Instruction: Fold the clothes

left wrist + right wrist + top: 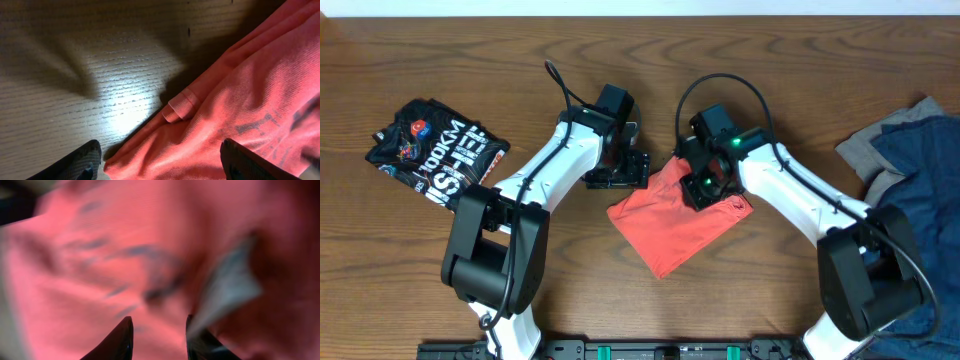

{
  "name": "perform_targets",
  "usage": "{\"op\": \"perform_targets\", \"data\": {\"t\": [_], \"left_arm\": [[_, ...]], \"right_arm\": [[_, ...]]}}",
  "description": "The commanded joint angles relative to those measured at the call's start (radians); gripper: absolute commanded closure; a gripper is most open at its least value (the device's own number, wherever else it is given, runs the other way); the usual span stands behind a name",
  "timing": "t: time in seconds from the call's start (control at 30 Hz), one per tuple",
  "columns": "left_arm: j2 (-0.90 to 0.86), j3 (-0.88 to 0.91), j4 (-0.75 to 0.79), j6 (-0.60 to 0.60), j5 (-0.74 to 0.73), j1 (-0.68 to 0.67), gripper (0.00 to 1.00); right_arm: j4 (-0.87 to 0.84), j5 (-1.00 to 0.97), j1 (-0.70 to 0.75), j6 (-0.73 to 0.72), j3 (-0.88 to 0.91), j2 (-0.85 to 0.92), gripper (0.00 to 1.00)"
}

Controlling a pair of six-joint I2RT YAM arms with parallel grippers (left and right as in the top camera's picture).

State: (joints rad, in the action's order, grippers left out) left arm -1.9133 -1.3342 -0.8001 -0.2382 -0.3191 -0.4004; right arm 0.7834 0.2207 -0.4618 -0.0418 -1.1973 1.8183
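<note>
The folded coral-red cotton T-shirt (670, 228) lies mid-way across the brown wooden desk (770, 60). A crumpled black printed garment (438, 152) lies well to its left, and a heap of navy and grey cotton T-shirts (910, 165) well to its right. The left end effector (625, 172) is just beside the shirt's far-left edge. The right end effector (708, 186) is over its far corner.

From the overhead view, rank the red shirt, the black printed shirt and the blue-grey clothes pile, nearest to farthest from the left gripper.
From the left gripper:
1. the red shirt, just beside it, in the centre.
2. the black printed shirt, far left.
3. the blue-grey clothes pile, at the right edge.
</note>
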Motion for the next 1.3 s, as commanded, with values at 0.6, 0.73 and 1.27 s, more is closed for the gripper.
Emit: {"op": "perform_targets", "data": {"t": [0.6, 0.73, 1.27], "left_arm": [[-0.028, 0.008, 0.193, 0.074, -0.015, 0.002, 0.04], [-0.06, 0.008, 0.199, 0.134, -0.103, 0.002, 0.04], [-0.12, 0.008, -0.11, 0.181, -0.146, -0.008, 0.12]], "right_arm": [[0.182, -0.111, 0.111, -0.234, 0.008, -0.123, 0.69], [0.158, -0.117, 0.069, -0.247, 0.057, -0.122, 0.68], [-0.39, -0.363, 0.12, -0.245, 0.326, -0.114, 0.61]]}}
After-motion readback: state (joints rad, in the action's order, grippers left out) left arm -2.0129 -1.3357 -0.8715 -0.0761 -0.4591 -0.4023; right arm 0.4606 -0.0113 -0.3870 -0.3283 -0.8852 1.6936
